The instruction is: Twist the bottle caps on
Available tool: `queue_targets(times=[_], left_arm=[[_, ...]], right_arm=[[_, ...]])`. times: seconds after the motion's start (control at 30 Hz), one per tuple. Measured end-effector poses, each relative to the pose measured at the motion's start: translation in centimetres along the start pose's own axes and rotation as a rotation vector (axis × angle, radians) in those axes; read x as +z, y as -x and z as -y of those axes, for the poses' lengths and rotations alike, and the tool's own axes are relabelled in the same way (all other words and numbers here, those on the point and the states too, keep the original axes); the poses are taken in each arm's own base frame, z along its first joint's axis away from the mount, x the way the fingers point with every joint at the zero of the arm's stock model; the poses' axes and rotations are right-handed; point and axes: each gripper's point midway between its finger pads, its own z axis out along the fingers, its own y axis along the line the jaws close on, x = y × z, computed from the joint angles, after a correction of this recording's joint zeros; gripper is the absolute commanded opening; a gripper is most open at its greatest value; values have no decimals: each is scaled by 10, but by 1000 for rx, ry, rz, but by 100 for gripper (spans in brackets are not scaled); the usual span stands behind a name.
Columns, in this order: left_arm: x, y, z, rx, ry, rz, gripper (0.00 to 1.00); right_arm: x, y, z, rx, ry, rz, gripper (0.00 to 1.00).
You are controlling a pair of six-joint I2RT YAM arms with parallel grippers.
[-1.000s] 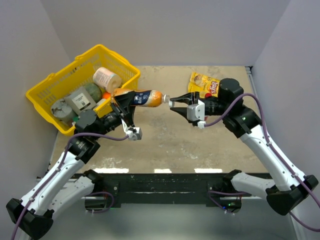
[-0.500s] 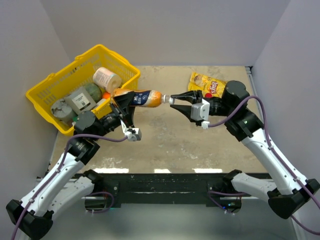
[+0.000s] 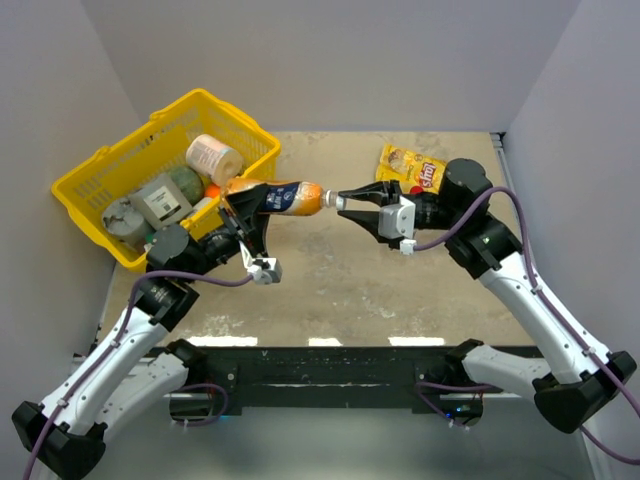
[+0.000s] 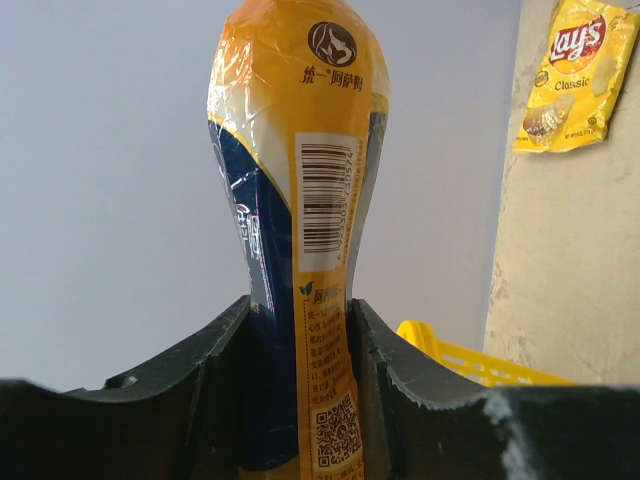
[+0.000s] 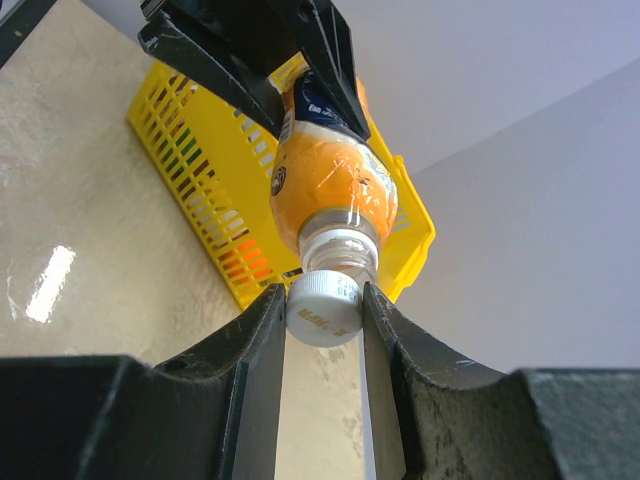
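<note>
My left gripper [image 3: 240, 212] is shut on an orange-labelled bottle [image 3: 285, 196] and holds it above the table, lying sideways with its neck pointing right. In the left wrist view the bottle [image 4: 300, 190] stands between my black fingers [image 4: 215, 370]. My right gripper [image 3: 350, 199] is shut on a white cap [image 5: 323, 310] and holds it against the bottle's clear neck [image 5: 338, 248]. The cap sits slightly tilted on the mouth. The red cap is beside the yellow snack bag and the other white cap is out of view.
A yellow basket [image 3: 100, 170] at the back left holds several containers, including a white roll [image 3: 212, 157] and cans. A yellow snack bag [image 3: 408, 168] lies at the back right, next to my right arm. Grey walls close in three sides.
My right gripper has shifted only slightly and still holds the cap at the bottle's neck. The left arm and the bottle have hardly moved.
</note>
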Motion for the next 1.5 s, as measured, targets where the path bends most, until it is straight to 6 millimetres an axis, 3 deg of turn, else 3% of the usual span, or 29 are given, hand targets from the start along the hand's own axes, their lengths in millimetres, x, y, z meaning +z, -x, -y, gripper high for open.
queue_targets(times=[1.0,1.5], left_arm=[[0,0,3,26,-7,3,0],[2,-1,3,0,3,5,0]], right_arm=[[3,2,0,-105,21,10,0],[6,9,6,-63,-2,31,0]])
